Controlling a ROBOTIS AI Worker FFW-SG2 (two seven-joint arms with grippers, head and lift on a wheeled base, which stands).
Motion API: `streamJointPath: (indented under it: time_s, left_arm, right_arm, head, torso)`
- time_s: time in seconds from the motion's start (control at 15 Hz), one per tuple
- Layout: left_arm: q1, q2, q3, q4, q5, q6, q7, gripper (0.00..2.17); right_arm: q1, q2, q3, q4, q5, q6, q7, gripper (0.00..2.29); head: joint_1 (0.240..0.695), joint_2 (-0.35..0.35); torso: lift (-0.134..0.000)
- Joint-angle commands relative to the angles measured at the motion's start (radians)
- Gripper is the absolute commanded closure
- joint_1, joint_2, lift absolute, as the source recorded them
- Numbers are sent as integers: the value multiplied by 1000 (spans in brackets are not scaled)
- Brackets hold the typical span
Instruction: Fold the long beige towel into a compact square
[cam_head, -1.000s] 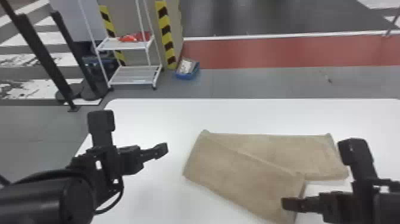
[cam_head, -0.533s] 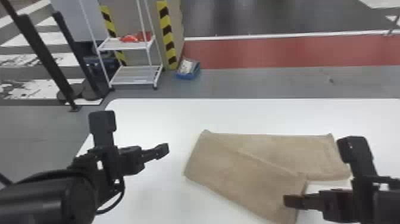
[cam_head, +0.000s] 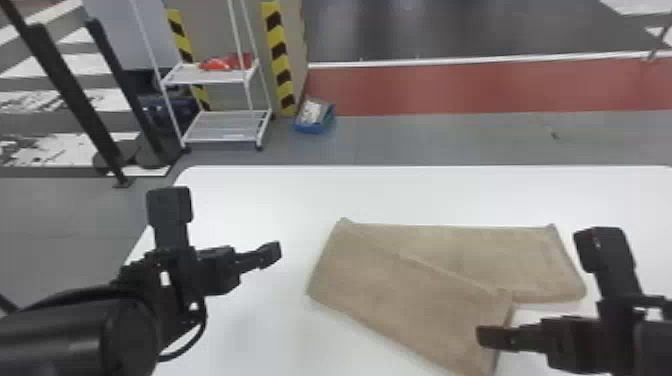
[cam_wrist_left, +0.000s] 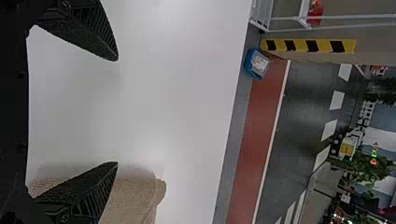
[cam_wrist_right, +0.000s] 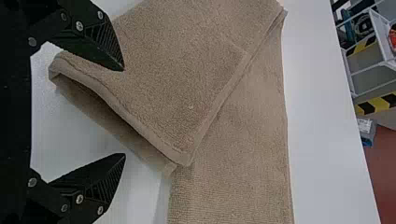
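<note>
While seeing the beige towel (cam_head: 425, 295) doubled askew on the desk (cam_head: 260, 200), would call this first fold unsquared. Got left claw (cam_wrist_left: 117, 111) and right claw (cam_wrist_right: 124, 112) wide apart, gripping nothing. Next, pinch the slanting end (cam_wrist_right: 140, 107), swing it straight!

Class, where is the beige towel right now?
In the head view, the beige towel lies on the white table, right of the left gripper, with the right gripper by its near right corner.
</note>
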Motion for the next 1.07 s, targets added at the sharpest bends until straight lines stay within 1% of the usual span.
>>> streamJointPath:
  time_s: [0.0,0.07,0.2,0.27,0.4,0.47,0.53,0.73,1.0]
  left_arm:
    - [0,-7,1,3,0,-2,0,87]
    - [0,-7,2,3,0,-2,0,87]
    - [2,-7,4,3,2,1,-3,87]
    - [2,-7,6,3,2,-2,-3,87]
    - [2,-7,6,3,2,1,-3,87]
    - [2,-7,6,3,2,-2,-3,87]
    - [2,-7,4,3,2,1,-3,87]
    - [0,-7,1,4,2,-2,-5,87]
    - [-2,-7,-8,7,0,-2,-3,87]
  right_arm:
    - [-27,1,15,10,29,5,4,265]
    - [-39,1,24,27,37,5,9,265]
    - [-64,1,41,52,69,5,39,259]
    - [-62,1,47,52,72,5,43,242]
    - [-60,1,51,50,93,5,72,238]
    - [-50,1,53,41,95,5,72,238]
    - [-41,1,51,32,106,5,92,238]
    - [-18,1,33,16,113,5,96,238]
    - [-4,1,4,18,104,5,95,238]
  head:
    - [695,127]
    - [695,126]
    - [695,126]
    - [695,129]
    - [695,134]
    - [695,137]
    - [695,139]
    - [695,141]
    - [695,123]
  torso:
    - [-124]
    - [-124]
    - [-124]
    - [-124]
    - [-124]
    - [-124]
    - [-124]
    - [-124]
    - [-124]
